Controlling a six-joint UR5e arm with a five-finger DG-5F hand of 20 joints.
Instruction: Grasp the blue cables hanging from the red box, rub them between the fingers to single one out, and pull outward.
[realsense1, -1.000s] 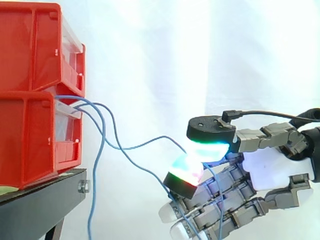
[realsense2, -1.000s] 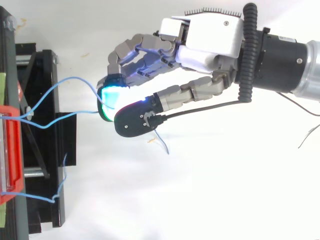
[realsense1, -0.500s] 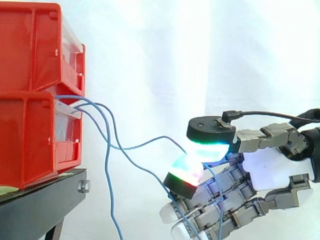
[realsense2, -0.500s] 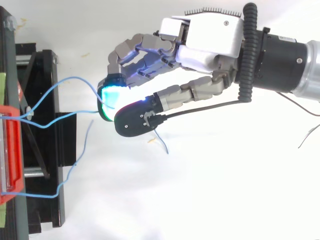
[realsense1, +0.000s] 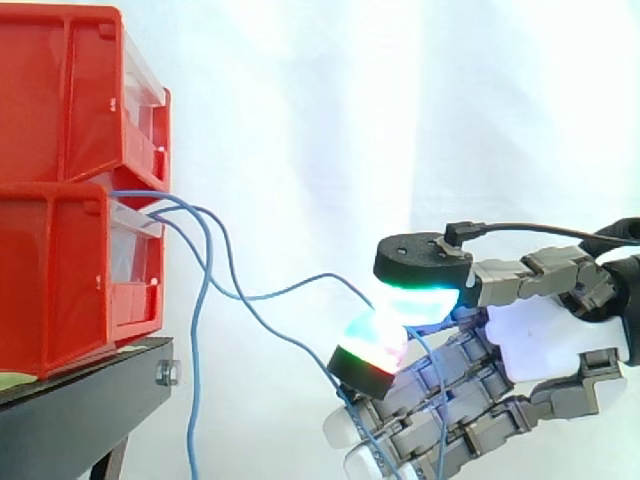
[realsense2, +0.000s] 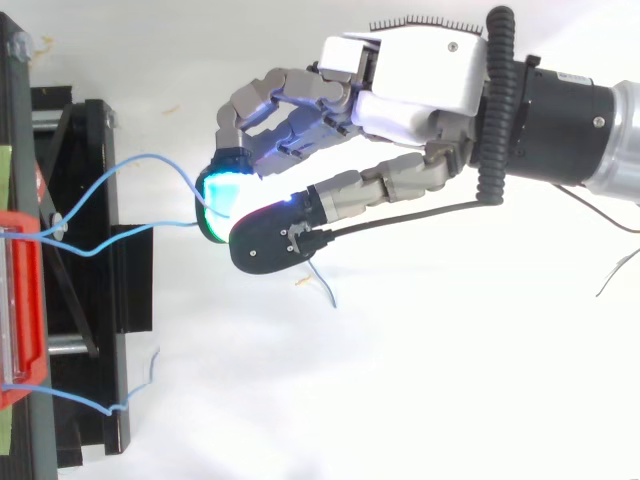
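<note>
Hand (realsense1: 545, 345) pinches one blue cable (realsense1: 290, 291) between thumb and finger pad, a second passing outside the fingertip, well out from the lower red box (realsense1: 60, 270) at the stand (realsense1: 80, 400) edge. A third hangs loose. Risk: pulling snags the second and drags two out, or the thin cable slips from the pads.

The hand (realsense2: 410, 85) has a smooth white plastic shell and matt grey fingers (realsense2: 290, 105). Facing it, the red bins (realsense1: 60, 270) of glossy plastic sit on a matt black stand (realsense1: 80, 405). Between them the blue cables (realsense1: 275, 295) look smooth-sheathed. Behind hangs a curtain (realsense1: 350, 120) of soft cloth.
</note>
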